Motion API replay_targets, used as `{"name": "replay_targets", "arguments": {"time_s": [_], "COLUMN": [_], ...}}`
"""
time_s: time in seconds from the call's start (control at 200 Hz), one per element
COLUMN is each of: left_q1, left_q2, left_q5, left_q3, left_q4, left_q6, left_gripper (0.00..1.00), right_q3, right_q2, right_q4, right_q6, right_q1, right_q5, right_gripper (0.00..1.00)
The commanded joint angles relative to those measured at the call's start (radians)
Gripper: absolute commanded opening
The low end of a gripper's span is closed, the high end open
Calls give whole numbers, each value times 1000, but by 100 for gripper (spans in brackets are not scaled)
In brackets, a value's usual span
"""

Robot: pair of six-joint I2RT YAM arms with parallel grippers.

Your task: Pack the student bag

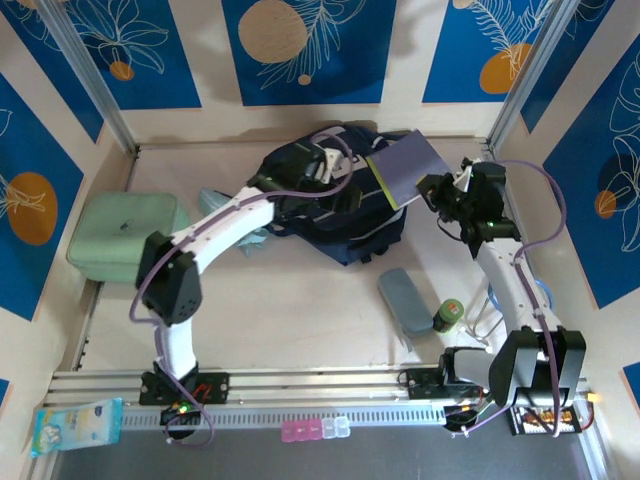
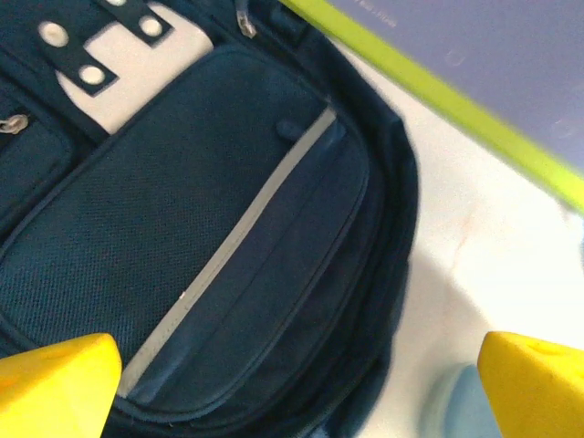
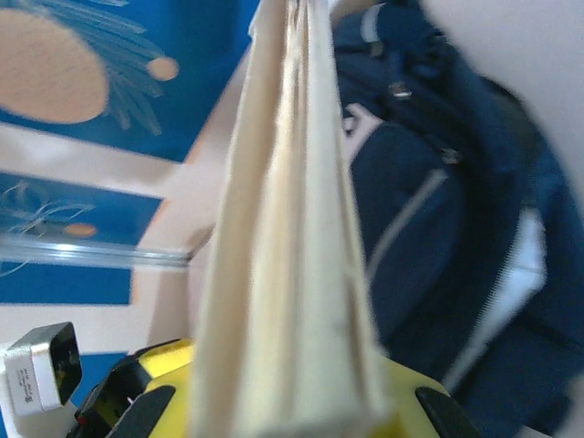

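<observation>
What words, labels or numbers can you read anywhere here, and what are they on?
No text can be read.
purple notebook: faint print on the cover, too blurred.
blue-and-white packet: print too small.
green bottle: label too small.

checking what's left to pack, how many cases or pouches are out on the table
2: a mint-green case at the left wall and a grey-blue pouch in front of the bag. A pale blue thing partly under the left arm may be another.
</observation>
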Motion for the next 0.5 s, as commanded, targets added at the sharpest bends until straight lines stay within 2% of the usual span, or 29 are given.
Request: {"name": "replay_targets", "arguments": {"time_s": [0.0,0.065,0.18,0.495], "left_q1": [-37,-54,-63,-63], "left_q2": [105,165,237,364], "left_q5": [-79,-91,-71,-120], "left_q3": [119,183,240,362], "left_q4": [-138,-165,-176,-263], "left_q6": [208,248,293,351], "left_gripper": [100,98,88,63], "right_q3": [1,-7,-19,-25], "right_q2": [-52,-74,-104,-123], "right_q4": [-147,-174,-209,-232], "right_q6": [-47,-47,-46,-31], "right_q1": [-32,-55,-86,-84], "right_q5": [71,77,97,128], "right_gripper": [0,0,0,0]}}
